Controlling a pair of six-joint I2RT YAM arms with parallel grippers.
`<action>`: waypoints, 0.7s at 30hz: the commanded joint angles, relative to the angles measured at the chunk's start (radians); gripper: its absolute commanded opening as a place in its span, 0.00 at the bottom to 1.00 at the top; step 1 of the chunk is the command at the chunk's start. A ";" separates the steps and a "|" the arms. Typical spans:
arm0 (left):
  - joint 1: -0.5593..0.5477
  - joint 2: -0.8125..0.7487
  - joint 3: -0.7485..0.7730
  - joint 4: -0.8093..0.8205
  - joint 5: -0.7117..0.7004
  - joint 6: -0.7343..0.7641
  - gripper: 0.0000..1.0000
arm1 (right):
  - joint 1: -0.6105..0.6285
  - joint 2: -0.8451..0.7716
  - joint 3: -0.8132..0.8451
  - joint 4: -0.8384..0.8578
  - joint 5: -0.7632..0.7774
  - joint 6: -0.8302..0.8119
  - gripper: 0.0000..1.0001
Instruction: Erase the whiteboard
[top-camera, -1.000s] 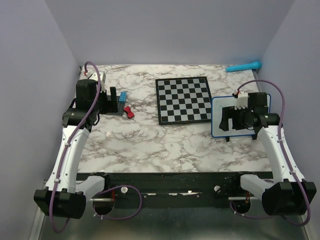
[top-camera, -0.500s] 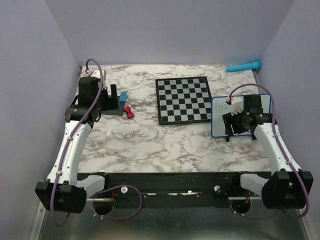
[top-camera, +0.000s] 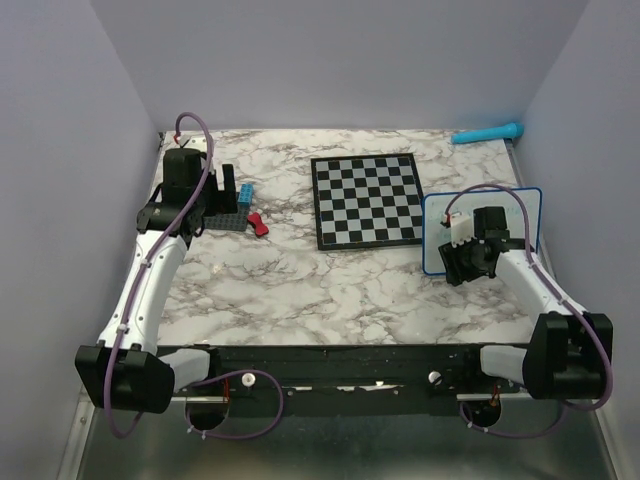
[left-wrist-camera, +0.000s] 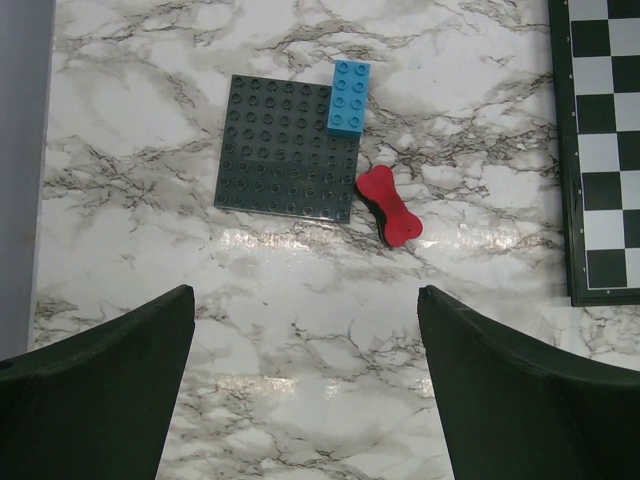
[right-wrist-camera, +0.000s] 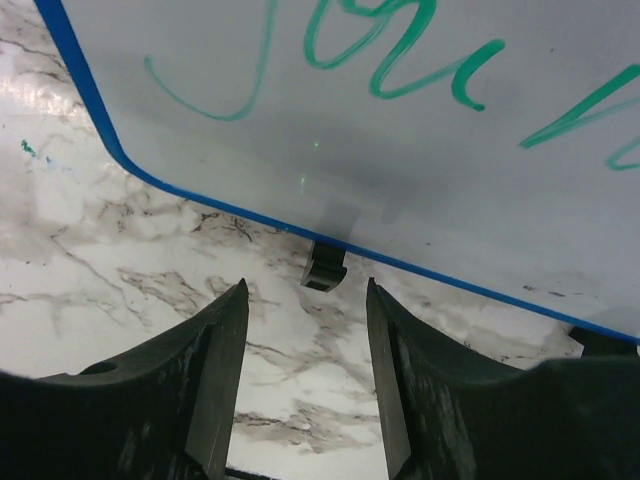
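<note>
The whiteboard (right-wrist-camera: 400, 150) lies on the bench (right-wrist-camera: 100, 250) just ahead of the right pincer (right-wrist-camera: 305, 300); its long blue edge runs slantwise across the front of the fingers, with the teal writing (right-wrist-camera: 400, 70) beyond. This pincer is partly open and grips nothing. The left pincer (left-wrist-camera: 305, 300), wide open, is well apart from the board, so the right arm is nearer

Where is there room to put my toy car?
Free: the bare table between the chessboard and the near edge, and the strip behind the chessboard. Crowded: by the bricks on the left and the whiteboard on the right.
</note>
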 joint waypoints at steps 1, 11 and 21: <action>0.005 0.014 0.025 0.033 -0.036 0.006 0.99 | -0.006 0.031 -0.021 0.133 0.017 0.022 0.58; 0.005 0.017 0.006 0.047 -0.078 0.033 0.99 | -0.006 0.115 -0.039 0.202 0.020 0.043 0.48; 0.005 0.028 0.012 0.059 -0.095 0.035 0.99 | -0.006 0.112 -0.036 0.113 -0.029 -0.020 0.01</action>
